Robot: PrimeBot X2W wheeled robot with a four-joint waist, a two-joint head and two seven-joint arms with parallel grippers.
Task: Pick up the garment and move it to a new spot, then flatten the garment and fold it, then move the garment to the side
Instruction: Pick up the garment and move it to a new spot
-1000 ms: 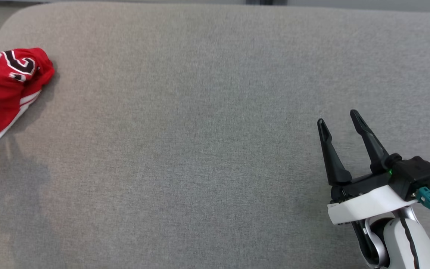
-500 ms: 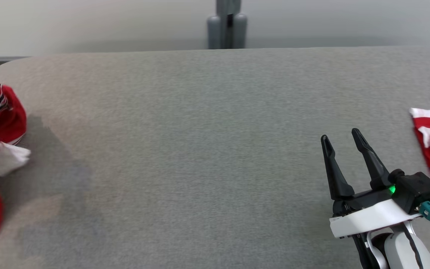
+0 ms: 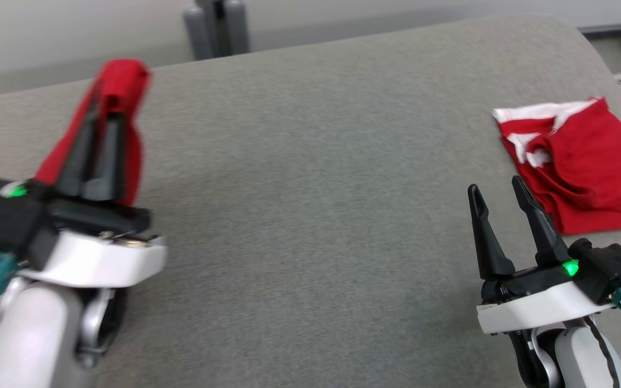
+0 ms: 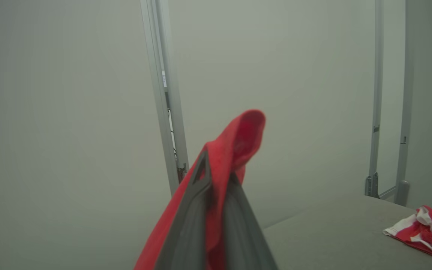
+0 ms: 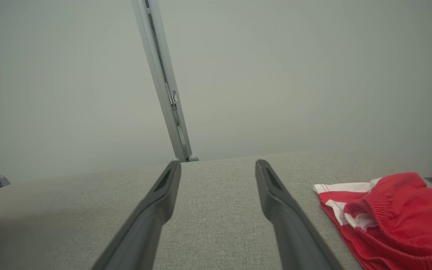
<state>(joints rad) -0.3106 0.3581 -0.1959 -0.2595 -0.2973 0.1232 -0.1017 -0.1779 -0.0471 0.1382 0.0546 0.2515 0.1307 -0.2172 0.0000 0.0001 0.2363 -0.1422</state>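
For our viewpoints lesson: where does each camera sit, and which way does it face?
Head view: on head, facing down at grey surface; left pincer, right pincer show.
Left wrist view: along shut left pincer gripping red garment, towards wall.
Right wrist view: along open right pincer, over surface.
All share: second red garment.

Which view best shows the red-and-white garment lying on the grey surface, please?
The head view: from above, the garment shows almost whole. The right wrist view has it nearer but cropped at the edge; the left wrist view shows it small and cropped too.
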